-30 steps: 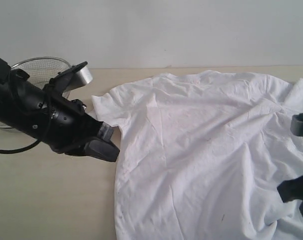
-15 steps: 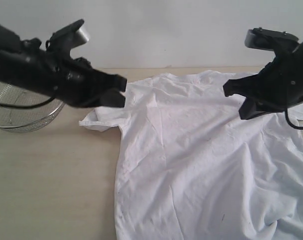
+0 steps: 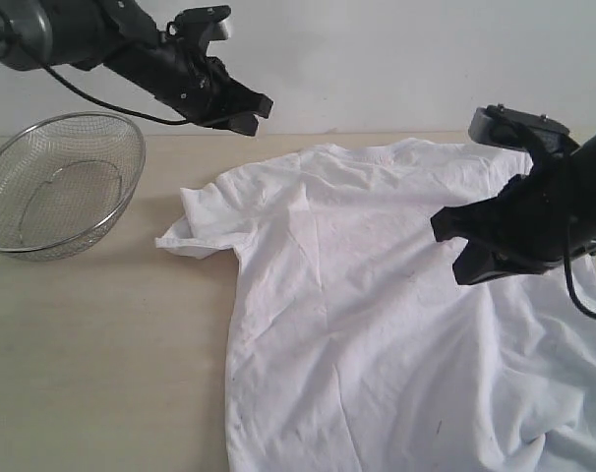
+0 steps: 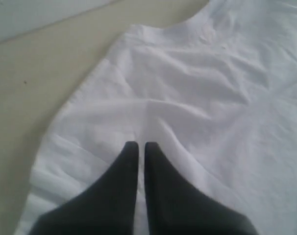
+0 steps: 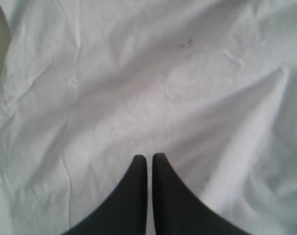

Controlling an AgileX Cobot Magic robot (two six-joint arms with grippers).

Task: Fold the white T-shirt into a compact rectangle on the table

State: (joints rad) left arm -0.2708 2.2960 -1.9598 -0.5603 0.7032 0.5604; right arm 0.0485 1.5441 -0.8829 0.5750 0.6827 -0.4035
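Now our left end effector (image 3: 256,109) and right end effector (image 3: 453,250) hover pressed together, empty, above the white T-shirt (image 3: 377,295); we want both opening, then pinching the shoulders cleanly.

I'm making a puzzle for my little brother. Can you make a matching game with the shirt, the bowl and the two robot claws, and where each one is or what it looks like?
Things:
1. shirt
2. bowl
3. left gripper
4. right gripper

Descriptions:
A. silver wire, on the table beside the shirt's sleeve
B. shut, low over the shirt
C. white, spread out and wrinkled
D. shut, high up over the table's far edge

Pairs: 1-C, 2-A, 3-D, 4-B
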